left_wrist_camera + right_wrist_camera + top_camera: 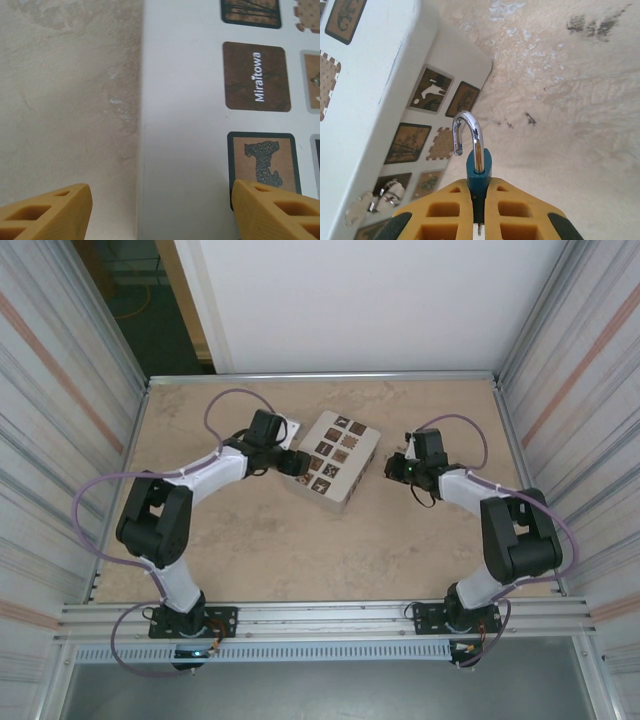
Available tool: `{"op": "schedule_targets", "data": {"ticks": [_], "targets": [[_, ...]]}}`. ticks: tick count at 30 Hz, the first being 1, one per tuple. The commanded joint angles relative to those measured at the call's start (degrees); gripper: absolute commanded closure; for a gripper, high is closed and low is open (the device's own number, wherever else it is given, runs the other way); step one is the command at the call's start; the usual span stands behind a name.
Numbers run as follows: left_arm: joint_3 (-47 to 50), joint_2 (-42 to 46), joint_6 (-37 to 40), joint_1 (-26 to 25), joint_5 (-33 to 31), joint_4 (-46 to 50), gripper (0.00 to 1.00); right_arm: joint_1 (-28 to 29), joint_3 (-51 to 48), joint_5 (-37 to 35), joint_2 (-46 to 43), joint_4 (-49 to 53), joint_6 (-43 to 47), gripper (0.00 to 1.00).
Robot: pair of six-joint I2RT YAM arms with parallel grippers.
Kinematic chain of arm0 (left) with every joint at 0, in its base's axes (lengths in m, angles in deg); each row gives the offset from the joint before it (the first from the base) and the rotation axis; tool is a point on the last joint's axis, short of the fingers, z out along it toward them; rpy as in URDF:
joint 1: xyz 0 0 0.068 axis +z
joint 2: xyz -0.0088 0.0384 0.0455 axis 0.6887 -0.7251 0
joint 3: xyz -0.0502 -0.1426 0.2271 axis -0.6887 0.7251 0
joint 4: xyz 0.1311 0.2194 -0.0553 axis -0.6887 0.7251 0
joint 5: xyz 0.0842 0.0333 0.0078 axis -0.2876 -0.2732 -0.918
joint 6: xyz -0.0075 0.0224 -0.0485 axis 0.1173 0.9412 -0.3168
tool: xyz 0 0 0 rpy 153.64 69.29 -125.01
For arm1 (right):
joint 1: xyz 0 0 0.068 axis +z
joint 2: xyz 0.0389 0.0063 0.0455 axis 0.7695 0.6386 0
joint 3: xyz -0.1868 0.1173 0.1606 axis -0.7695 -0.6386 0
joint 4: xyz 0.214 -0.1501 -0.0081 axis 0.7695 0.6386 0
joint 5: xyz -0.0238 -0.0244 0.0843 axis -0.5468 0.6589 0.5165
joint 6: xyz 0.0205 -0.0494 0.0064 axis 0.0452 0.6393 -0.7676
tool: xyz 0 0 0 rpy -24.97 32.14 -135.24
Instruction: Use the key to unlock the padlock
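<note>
One beige marbled tabletop [300,550] carries everything, and near its middle sits a white flat box [335,462], turned at an angle and closed, so I can't tell what is in it. Its top and side are covered with brown square picture tiles [256,76], one lettered "Miraitowa". The left gripper [162,200] hangs at the box's left edge with its yellow fingers [50,210] spread wide, one over the bare table and one over the lid, nothing between them. Off the box's right side the right gripper [479,192] is clamped on a teal padlock [479,172], lifted off the table, gripping the body with the top poking out. Its silver shackle [470,125] curves up and over, and the free end hangs clear beside the body. A small shiny metal piece [390,192] shows against the box's side; what it is I can't make out.
</note>
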Motion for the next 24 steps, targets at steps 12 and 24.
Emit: {"op": "schedule_targets", "data": {"ticks": [12, 24], "targets": [[-5.23, 0.98, 1.13, 4.78, 6.22, 8.83, 0.24, 0.89, -5.86, 11.40, -17.95, 16.59, 6.60, 1.00], [-1.05, 17.15, -3.83, 6.77, 10.96, 4.82, 0.21, 11.98, -12.16, 13.47, -25.34, 20.51, 4.22, 1.00]]}}
